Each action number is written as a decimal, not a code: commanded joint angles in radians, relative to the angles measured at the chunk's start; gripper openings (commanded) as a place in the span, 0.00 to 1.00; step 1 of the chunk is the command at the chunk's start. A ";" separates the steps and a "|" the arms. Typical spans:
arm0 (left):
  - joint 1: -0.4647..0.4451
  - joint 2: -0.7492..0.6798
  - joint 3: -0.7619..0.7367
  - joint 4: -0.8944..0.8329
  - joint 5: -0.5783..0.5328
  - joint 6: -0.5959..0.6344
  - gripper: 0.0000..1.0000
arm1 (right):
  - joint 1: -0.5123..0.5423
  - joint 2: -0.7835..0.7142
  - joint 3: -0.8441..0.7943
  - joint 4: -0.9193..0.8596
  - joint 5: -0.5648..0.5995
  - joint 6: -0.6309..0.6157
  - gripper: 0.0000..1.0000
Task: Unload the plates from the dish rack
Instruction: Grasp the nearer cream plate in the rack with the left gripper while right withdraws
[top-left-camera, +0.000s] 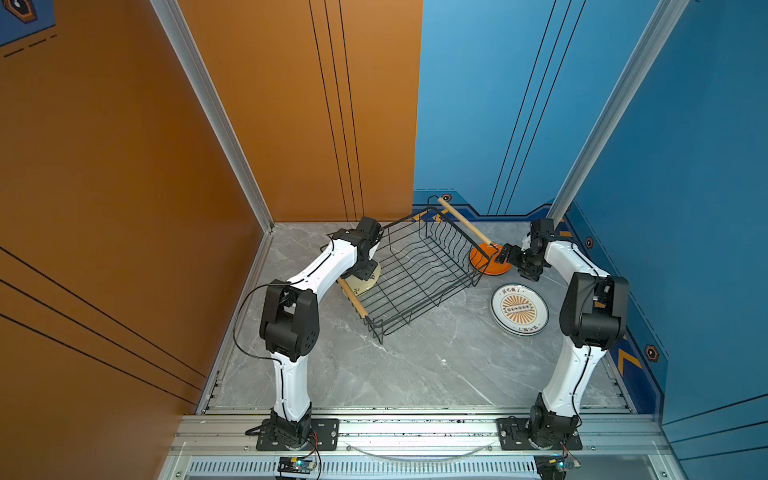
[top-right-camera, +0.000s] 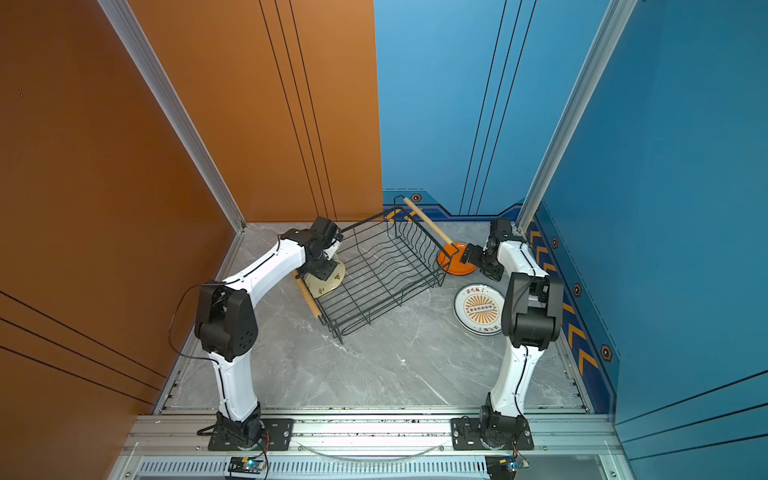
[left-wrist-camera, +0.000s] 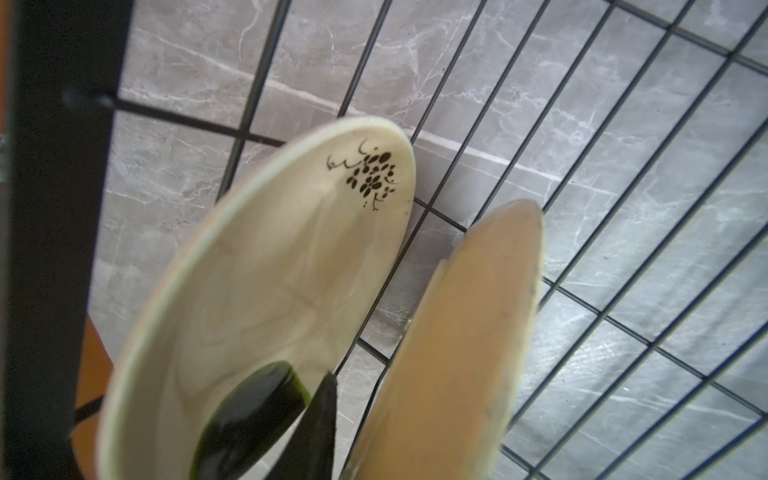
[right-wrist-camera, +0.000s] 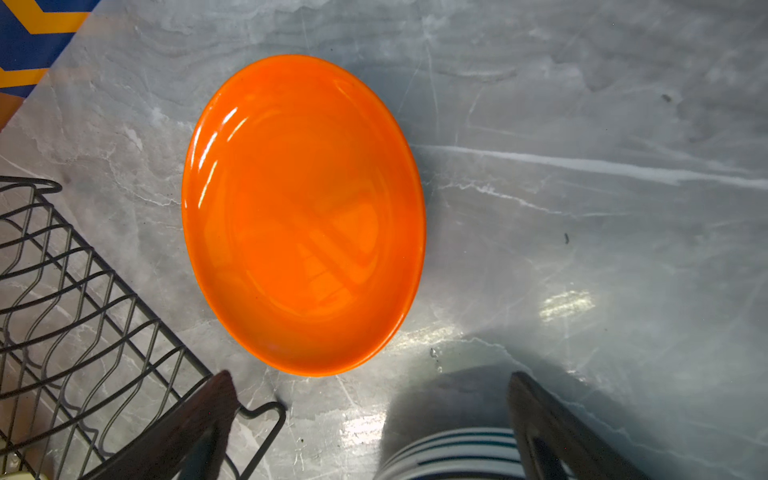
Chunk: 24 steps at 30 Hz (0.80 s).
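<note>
The black wire dish rack (top-left-camera: 419, 266) (top-right-camera: 386, 266) sits slantwise mid-table. At its left end, by a wooden handle (top-left-camera: 353, 300), a cream plate with dark flower print (top-left-camera: 368, 280) (left-wrist-camera: 266, 270) stands tilted. A second plate's tan back (left-wrist-camera: 457, 332) is beside it. My left gripper (top-left-camera: 360, 270) reaches down onto them. One dark finger (left-wrist-camera: 320, 415) shows between the two plates; the other finger is hidden. My right gripper (top-left-camera: 503, 254) (right-wrist-camera: 370, 374) hangs open just off the orange plate (top-left-camera: 488, 262) (right-wrist-camera: 303, 216), which lies flat on the table.
A sunburst plate (top-left-camera: 519, 309) (top-right-camera: 480, 309) lies on the marble table in front of the orange one; its striped rim (right-wrist-camera: 453, 453) shows between my right fingers. The rack's far handle (top-left-camera: 461, 222) and corner (right-wrist-camera: 266, 411) are close to the right gripper. Walls close in on left, back and right.
</note>
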 joint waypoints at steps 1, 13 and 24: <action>0.007 0.011 0.007 -0.034 0.018 0.004 0.27 | -0.010 -0.038 -0.024 0.022 -0.019 0.017 1.00; 0.004 -0.015 -0.008 -0.059 -0.006 0.011 0.07 | -0.015 -0.075 -0.047 0.027 -0.036 0.022 1.00; -0.030 -0.086 -0.012 -0.070 -0.007 0.010 0.00 | -0.018 -0.120 -0.067 0.029 -0.036 0.028 1.00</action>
